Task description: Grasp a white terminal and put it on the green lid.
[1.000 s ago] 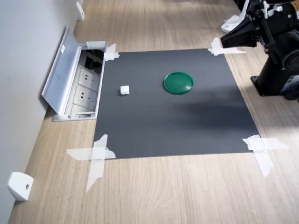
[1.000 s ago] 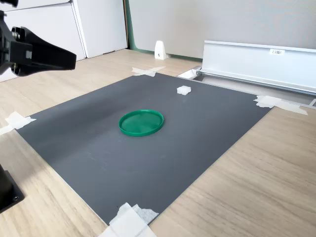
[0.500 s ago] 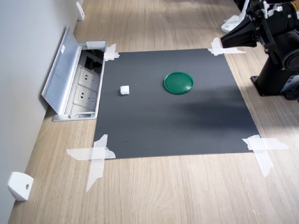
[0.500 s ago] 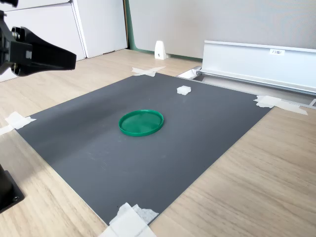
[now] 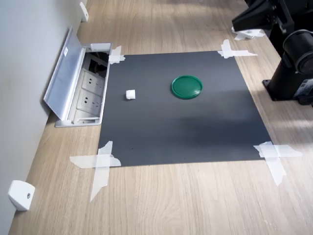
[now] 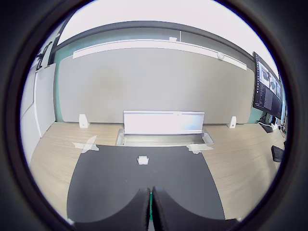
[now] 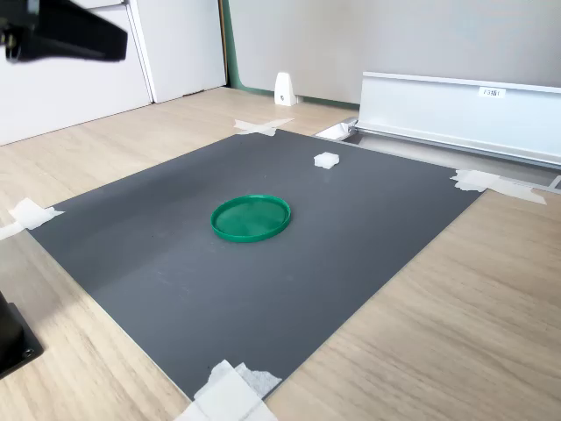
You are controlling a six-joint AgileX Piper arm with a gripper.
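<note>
The white terminal (image 5: 130, 94) (image 7: 326, 160) (image 6: 142, 160) is a tiny white block lying on the dark mat (image 5: 181, 132), near the mat's edge by the socket box. The green lid (image 5: 187, 86) (image 7: 252, 217) lies flat near the mat's middle, apart from the terminal. My gripper (image 5: 234, 22) (image 7: 123, 41) hangs high above the mat's far corner, well away from both. In the wrist view its two black fingers (image 6: 137, 211) press together with nothing between them, and they hide nearly all of the lid.
An open desk socket box with a raised silver lid (image 5: 68, 78) (image 7: 456, 110) borders the mat. White tape strips (image 5: 100, 164) hold the mat's corners. The arm's black base (image 5: 293, 83) stands at the first exterior view's right. A white wedge piece (image 5: 20, 195) sits by the wall.
The gripper has risen, now higher in both exterior views. The terminal and the lid have not moved.
</note>
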